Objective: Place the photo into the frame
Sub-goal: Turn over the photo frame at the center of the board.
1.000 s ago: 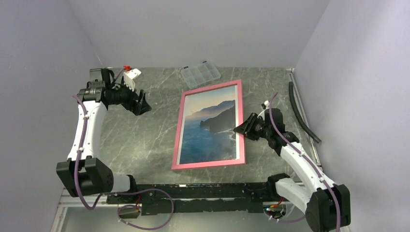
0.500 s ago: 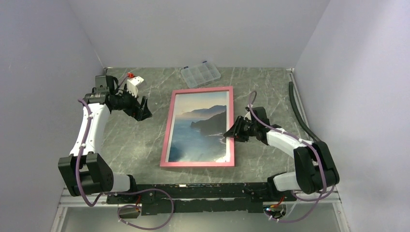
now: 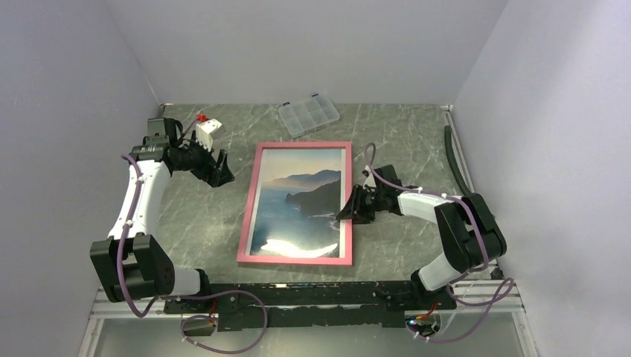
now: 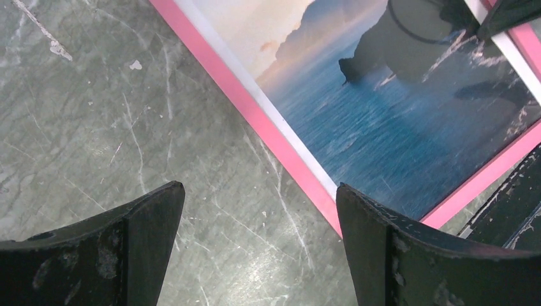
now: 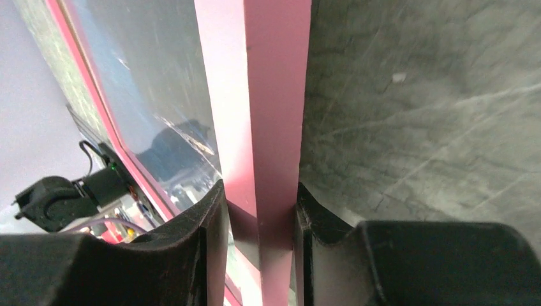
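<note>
The frame (image 3: pixel 245 216) with its thin pink border lies flat in the middle of the table. The photo (image 3: pixel 298 204) of blue sea and dark mountains shows inside it behind the pane. My right gripper (image 3: pixel 348 210) is shut on the frame's right border (image 5: pixel 268 127), one finger on each side of it. My left gripper (image 3: pixel 218 169) is open and empty, hovering over bare table left of the frame's far left corner. In the left wrist view the frame (image 4: pixel 255 111) and photo (image 4: pixel 395 102) lie beyond my open fingers (image 4: pixel 376 242).
A small clear plastic compartment box (image 3: pixel 308 114) sits at the back of the table. A black hose (image 3: pixel 465 175) lies along the right wall. A white block with a red part (image 3: pixel 205 125) sits on my left arm's wrist. The table (image 3: pixel 193 216) is grey marbled stone.
My right gripper has pulled the frame leftward and turned it closer to square with the table. The right arm has folded inward. The left gripper has dropped slightly and stays open.
</note>
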Action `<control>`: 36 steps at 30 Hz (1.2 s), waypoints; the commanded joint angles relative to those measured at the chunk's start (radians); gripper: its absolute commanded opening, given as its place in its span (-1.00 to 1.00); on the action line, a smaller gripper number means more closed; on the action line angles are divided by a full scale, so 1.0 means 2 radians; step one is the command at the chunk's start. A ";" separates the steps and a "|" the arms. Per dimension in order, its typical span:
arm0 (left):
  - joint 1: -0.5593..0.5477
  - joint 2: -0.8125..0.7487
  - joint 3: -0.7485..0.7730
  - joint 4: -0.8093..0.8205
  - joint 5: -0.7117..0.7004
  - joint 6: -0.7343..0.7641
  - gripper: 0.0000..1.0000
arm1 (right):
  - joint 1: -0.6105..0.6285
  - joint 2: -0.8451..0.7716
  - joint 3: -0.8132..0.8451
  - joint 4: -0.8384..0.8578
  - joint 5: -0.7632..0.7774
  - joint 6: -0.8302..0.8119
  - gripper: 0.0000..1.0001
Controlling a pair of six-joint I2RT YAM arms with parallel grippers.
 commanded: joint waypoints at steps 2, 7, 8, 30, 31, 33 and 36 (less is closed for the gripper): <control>0.003 -0.002 0.001 0.012 0.013 -0.004 0.89 | 0.025 0.010 -0.009 -0.080 0.061 -0.077 -0.48; 0.003 0.004 0.003 0.014 0.014 -0.008 0.89 | 0.022 -0.009 0.029 -0.106 0.113 -0.078 -0.08; 0.004 0.007 0.004 0.014 0.013 -0.012 0.89 | 0.019 -0.011 0.039 -0.111 0.122 -0.079 -0.01; 0.055 0.075 -0.047 0.149 -0.013 -0.118 0.89 | -0.007 -0.162 0.078 -0.065 0.539 -0.066 1.00; 0.060 0.078 -0.064 0.183 -0.015 -0.132 0.89 | -0.008 -0.166 0.062 -0.033 0.572 -0.083 1.00; 0.063 0.082 -0.112 0.280 -0.047 -0.189 0.89 | -0.009 -0.167 0.014 0.059 0.633 -0.139 1.00; 0.063 0.100 -0.152 0.361 -0.058 -0.200 0.89 | -0.017 -0.150 -0.034 0.166 0.708 -0.165 1.00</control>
